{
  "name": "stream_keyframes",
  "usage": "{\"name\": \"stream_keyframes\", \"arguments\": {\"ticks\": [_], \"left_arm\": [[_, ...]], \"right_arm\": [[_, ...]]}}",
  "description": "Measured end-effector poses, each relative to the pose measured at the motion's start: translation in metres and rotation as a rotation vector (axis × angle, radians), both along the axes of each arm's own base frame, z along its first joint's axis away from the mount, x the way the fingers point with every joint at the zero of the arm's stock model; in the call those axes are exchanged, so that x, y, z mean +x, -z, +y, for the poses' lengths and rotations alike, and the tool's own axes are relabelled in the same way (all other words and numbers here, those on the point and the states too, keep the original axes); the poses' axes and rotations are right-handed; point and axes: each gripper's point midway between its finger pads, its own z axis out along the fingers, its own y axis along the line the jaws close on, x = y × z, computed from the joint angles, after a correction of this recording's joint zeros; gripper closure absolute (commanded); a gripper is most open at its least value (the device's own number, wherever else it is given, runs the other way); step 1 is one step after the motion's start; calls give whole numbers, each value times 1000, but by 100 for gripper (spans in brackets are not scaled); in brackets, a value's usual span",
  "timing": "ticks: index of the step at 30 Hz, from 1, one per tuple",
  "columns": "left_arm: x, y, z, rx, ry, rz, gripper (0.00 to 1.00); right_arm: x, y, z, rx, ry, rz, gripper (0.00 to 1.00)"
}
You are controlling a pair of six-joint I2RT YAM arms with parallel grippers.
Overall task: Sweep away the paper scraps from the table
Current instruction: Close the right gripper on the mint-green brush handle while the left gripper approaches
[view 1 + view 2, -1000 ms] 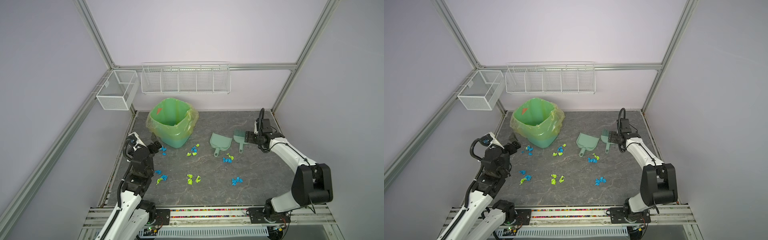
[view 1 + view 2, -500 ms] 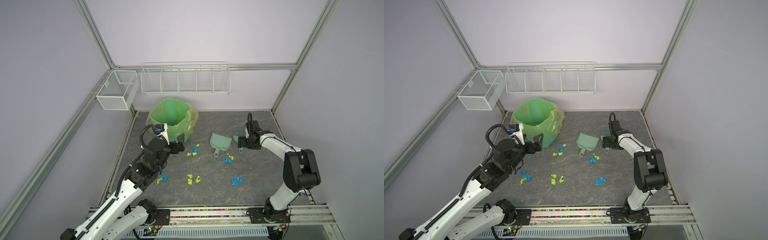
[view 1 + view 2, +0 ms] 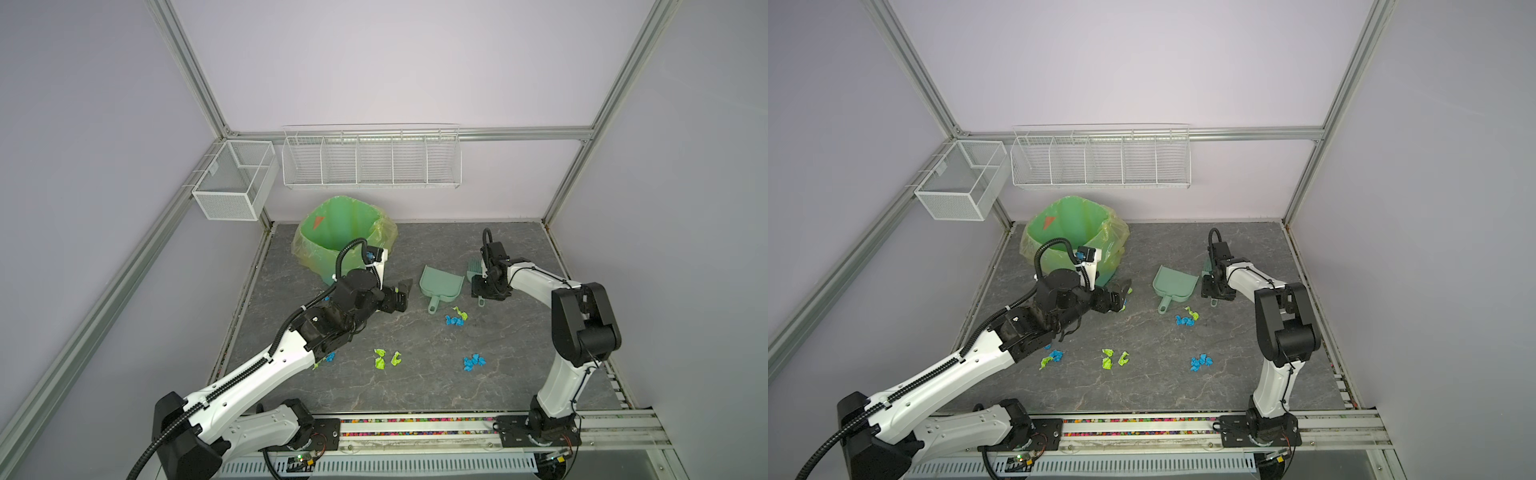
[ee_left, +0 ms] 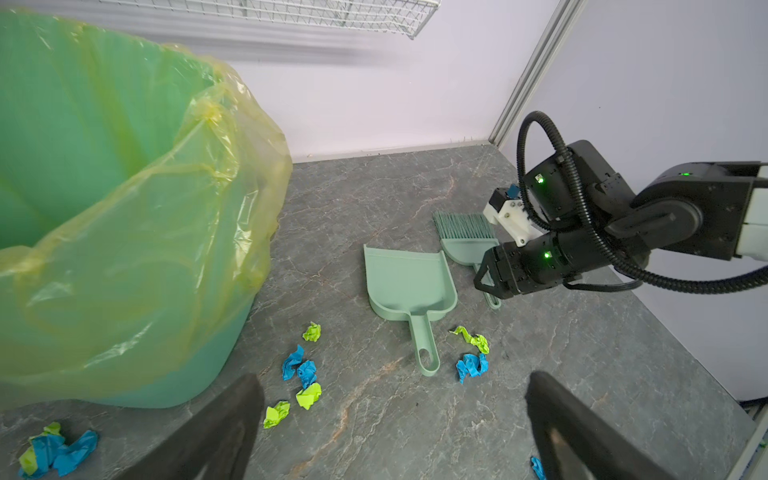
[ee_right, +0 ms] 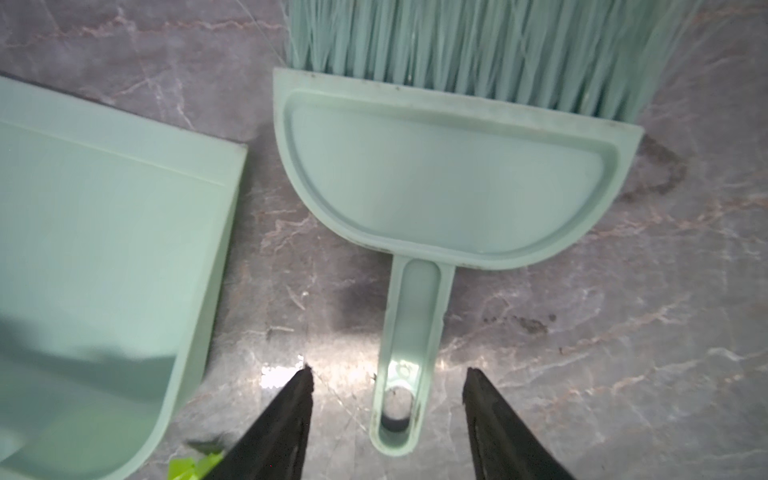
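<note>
Left wrist view: my left gripper (image 4: pixel 392 376) hangs spread wide and empty, with the pale green plastic dustpan (image 4: pixel 409 282) straight ahead, its handle pointing back at me toward the tabletop's front edge. The crumpled blue and lime paper scraps (image 3: pixel 455 320) lie loose across the middle and front of the dark marbled table (image 3: pixel 436 386). Just right of the dustpan, the matching pale green brush (image 5: pixel 449 174) lays its handle lengthwise between the fingers of my right gripper (image 5: pixel 388 370), which straddle it part-closed without touching. A second ago those fingers stood wider, and my left arm sat folded by the left edge.
</note>
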Motion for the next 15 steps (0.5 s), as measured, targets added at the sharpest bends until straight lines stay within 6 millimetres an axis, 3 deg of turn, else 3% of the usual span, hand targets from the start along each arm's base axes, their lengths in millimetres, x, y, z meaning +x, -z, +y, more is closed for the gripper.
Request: {"name": "stream_keyframes", "arguments": {"ticks": [5,15], "left_arm": [[4,13,-12,28,25,39,1],[6,16,-20,41,48,58,1]], "right_arm": [[6,10,-1,-15,7,16,42],[14,13,-5,-37,34,17,49]]}}
